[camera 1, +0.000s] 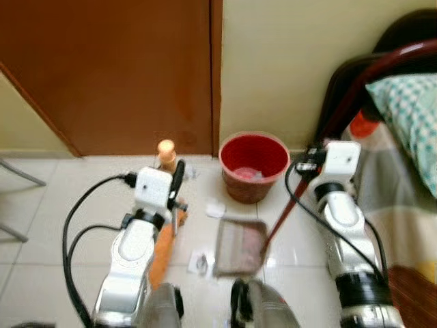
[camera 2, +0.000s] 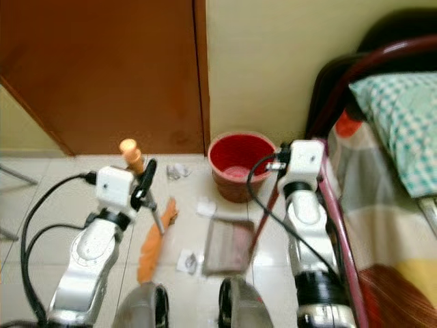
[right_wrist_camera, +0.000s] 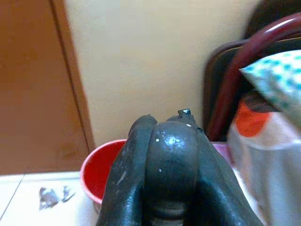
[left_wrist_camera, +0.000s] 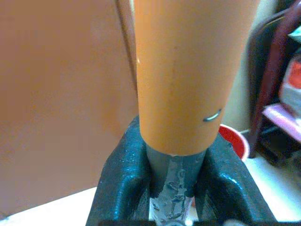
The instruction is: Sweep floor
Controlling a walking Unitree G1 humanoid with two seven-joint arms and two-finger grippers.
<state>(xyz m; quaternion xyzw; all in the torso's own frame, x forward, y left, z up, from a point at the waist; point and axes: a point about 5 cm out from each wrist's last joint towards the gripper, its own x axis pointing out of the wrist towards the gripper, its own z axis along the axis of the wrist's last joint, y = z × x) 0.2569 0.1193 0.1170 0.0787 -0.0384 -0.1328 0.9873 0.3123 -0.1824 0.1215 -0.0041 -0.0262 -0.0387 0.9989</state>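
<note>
My left gripper (camera 1: 176, 186) is shut on the grey shaft of a broom, just under its orange handle (left_wrist_camera: 188, 70), whose top (camera 1: 164, 147) sticks up above the fingers (left_wrist_camera: 124, 179). The orange broom head (camera 1: 162, 249) rests on the tiles below. My right gripper (camera 1: 307, 161) is shut on the dark red stick (camera 1: 280, 220) of a dustpan (camera 1: 240, 246), which lies flat on the floor between my arms. Paper scraps (camera 1: 216, 208) lie beside the dustpan, with another scrap (camera 1: 199, 262) near the broom head and crumpled paper (camera 2: 179, 171) by the wall.
A red bin (camera 1: 254, 166) stands against the cream wall just beyond the dustpan. The brown door (camera 1: 109, 68) is at the back left. A bed with a dark red frame (camera 1: 355, 89) and a checked pillow (camera 1: 410, 116) runs along the right. Metal chair legs (camera 1: 20, 174) show far left.
</note>
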